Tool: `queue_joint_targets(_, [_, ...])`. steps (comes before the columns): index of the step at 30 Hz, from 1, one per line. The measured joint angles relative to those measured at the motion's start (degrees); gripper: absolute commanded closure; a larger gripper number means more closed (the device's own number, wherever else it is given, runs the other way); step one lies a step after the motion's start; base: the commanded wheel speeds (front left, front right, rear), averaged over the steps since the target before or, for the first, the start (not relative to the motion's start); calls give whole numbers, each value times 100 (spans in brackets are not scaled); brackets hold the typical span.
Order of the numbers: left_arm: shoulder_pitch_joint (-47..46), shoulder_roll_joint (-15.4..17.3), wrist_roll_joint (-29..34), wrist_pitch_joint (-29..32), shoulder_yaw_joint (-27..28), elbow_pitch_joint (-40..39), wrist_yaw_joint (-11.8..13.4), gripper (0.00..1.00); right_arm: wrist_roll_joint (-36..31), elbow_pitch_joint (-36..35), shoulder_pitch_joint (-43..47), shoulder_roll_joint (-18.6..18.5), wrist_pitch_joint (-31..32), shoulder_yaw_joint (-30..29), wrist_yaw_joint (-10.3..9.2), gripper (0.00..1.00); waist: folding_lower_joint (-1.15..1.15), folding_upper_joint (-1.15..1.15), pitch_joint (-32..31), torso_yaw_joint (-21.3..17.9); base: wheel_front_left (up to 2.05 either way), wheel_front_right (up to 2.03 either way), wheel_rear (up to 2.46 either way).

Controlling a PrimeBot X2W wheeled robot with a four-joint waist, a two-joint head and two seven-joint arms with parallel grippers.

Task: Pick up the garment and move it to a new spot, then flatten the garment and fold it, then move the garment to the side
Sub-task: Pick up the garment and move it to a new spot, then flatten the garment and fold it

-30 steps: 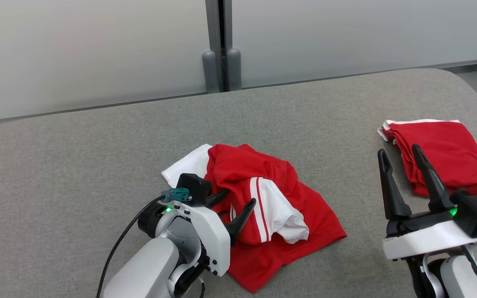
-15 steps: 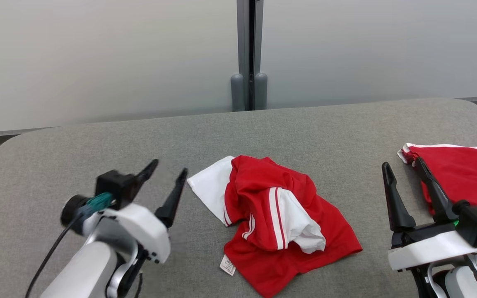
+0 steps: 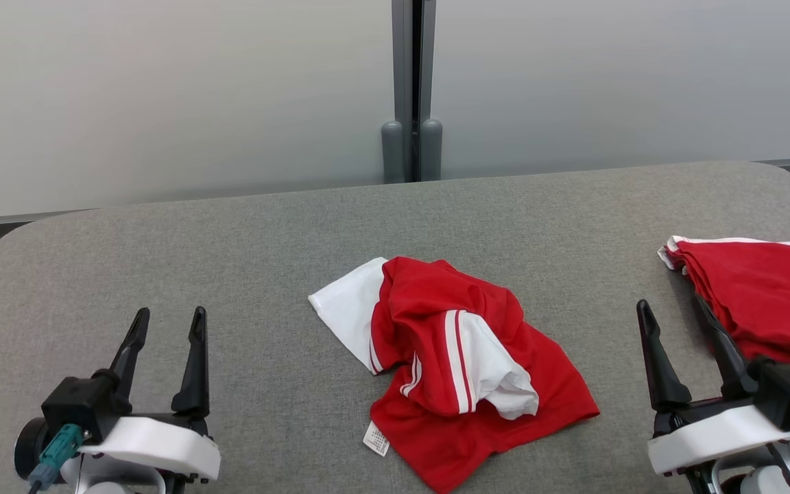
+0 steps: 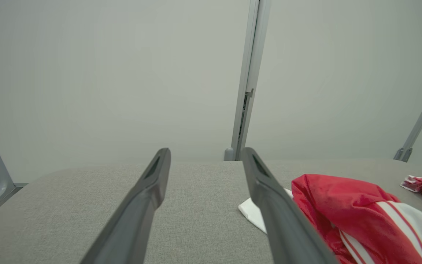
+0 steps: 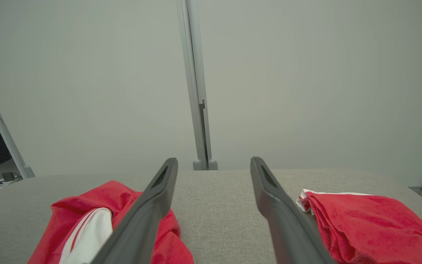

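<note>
Robot test lab: grey fabric-covered table (image 3: 230, 240), frosted partition panels (image 3: 162, 89), metal post (image 3: 407, 68).

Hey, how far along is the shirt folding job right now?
Done: at most the first move; a folded red garment sits far right. In hand: nothing; the left pincer and right pincer are open, clear of cloth. Left: the red and white shirt lies crumpled, so flattening, folding, moving aside.
</note>
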Motion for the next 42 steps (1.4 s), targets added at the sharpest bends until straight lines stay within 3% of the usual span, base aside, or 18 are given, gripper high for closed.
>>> queue_joint_targets(7, [609, -415, 458, -21, 557, -434, 67, 0, 1, 34, 172, 44, 0, -183, 0, 0, 0, 0, -5, -5, 0, 0, 0])
queue_joint_targets(15, [916, -772, 823, -21, 744, -307, -278, 0, 3, 31, 203, 82, 0, -176, 0, 0, 0, 0, -19, -33, 0, 0, 0])
queue_joint_targets(23, [904, -915, 1025, -21, 939, -218, -511, 0, 13, 38, 202, 85, 0, -130, 0, 0, 0, 0, -38, -31, 0, 0, 0])
queue_joint_targets(38, [878, -1095, 1244, -21, 1033, -80, -722, 0, 60, 63, 202, 52, 0, -35, 0, 0, 0, 0, 3, 21, 0, 0, 0])
queue_joint_targets(41, [865, -1121, 1257, -21, 1043, -49, -762, 0, 102, 93, 202, -20, 0, 171, 0, 0, 0, 0, 3, 37, 0, 0, 0])
queue_joint_targets(42, [864, -1137, 1273, -21, 1045, -20, -784, 0, 187, 147, 204, -152, 1, 477, 0, 0, 0, 0, -3, 52, 0, 0, 0])
